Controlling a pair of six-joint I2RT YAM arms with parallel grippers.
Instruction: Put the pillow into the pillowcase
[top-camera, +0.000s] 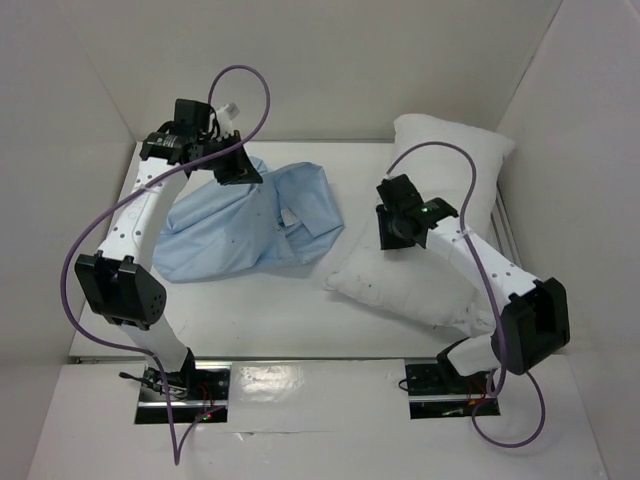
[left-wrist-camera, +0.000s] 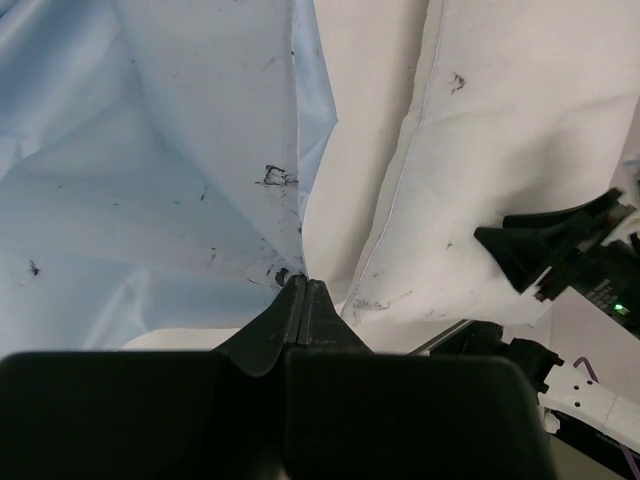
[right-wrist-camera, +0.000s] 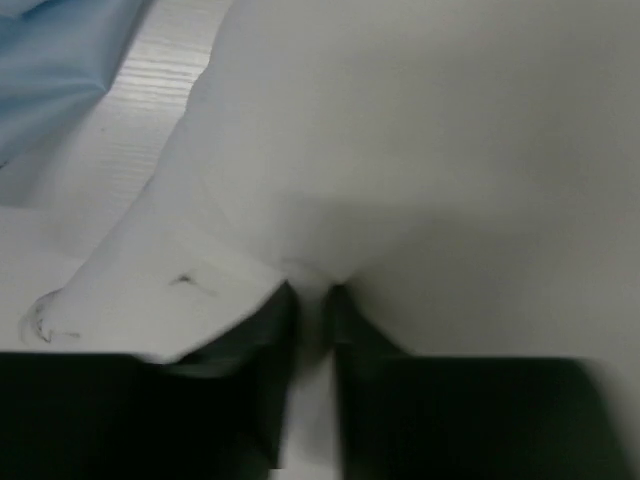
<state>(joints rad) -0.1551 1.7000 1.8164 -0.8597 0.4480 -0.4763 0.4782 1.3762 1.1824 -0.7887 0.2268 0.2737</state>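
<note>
Top external is showing my left jaws clenching the pillowcase (top-camera: 225, 235) at its far edge, while the pillow (top-camera: 385, 280) is lying just right of it, long axis running near-to-far. My right jaws are sitting against the pillow; whether they are gripping it, I cannot tell through the blur.

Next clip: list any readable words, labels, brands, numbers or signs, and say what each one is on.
No readable text in any view.
Pillowcase: dark specks and one small scribble-like mark, not legible as letters.
Pillow: faint dark smudges only, no print or label visible.
</note>
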